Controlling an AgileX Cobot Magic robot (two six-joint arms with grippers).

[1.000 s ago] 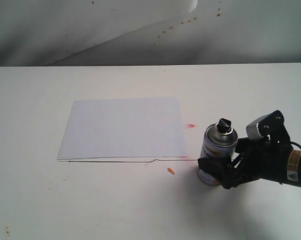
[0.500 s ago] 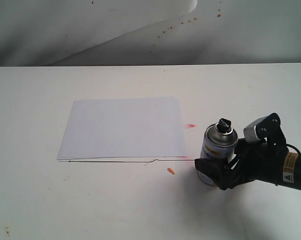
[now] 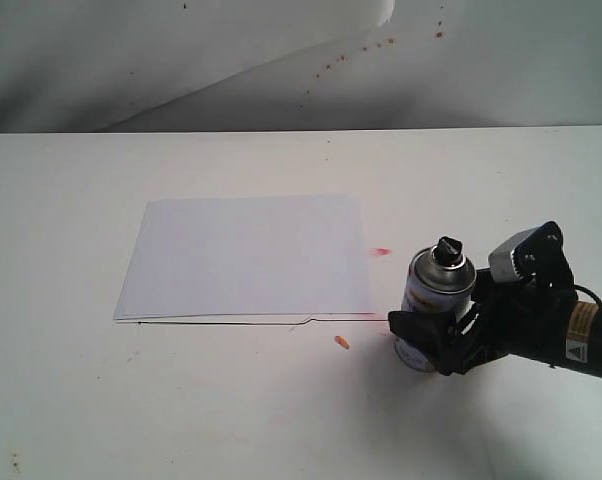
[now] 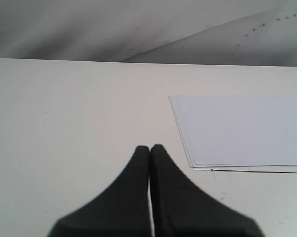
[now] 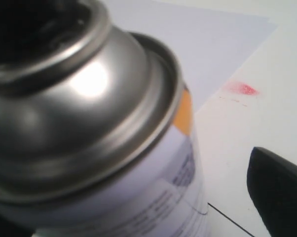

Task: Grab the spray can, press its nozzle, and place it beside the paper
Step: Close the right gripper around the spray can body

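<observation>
Hardly anything has shifted over the last second: the right claw [image 3: 431, 340] has only nudged a touch left and back again, and the can [image 3: 436, 300] stands where it stood.

Exterior view: the can is upright at lower right of the frame, just beside the paper's [image 3: 246, 255] right edge, seemingly on the tabletop [image 3: 181, 400]. The claw reaches in from the right and brackets the can's lower body, with the nozzle [image 3: 448, 246] free above. A red smear [image 3: 382, 251] and an orange speck [image 3: 341, 343] mark the tabletop near the paper's corner.

Left wrist view: the left claw [image 4: 150, 150] has its tips pressed together, holds nothing, and hangs over bare tabletop, with the paper at the right of the frame.

Right wrist view: the can's silver dome fills the left of the frame. One finger [image 5: 279, 195] shows at lower right with a strip of tabletop between it and the can wall, so the claw is parted and not gripping. The other finger is hidden.

The step in hand is probably the grasp. To do it well, I would centre the can between the jaws so neither finger shoves it over, close squarely on the label band below the dome, and lift straight up, keeping the can upright and the nozzle clear for the press.
</observation>
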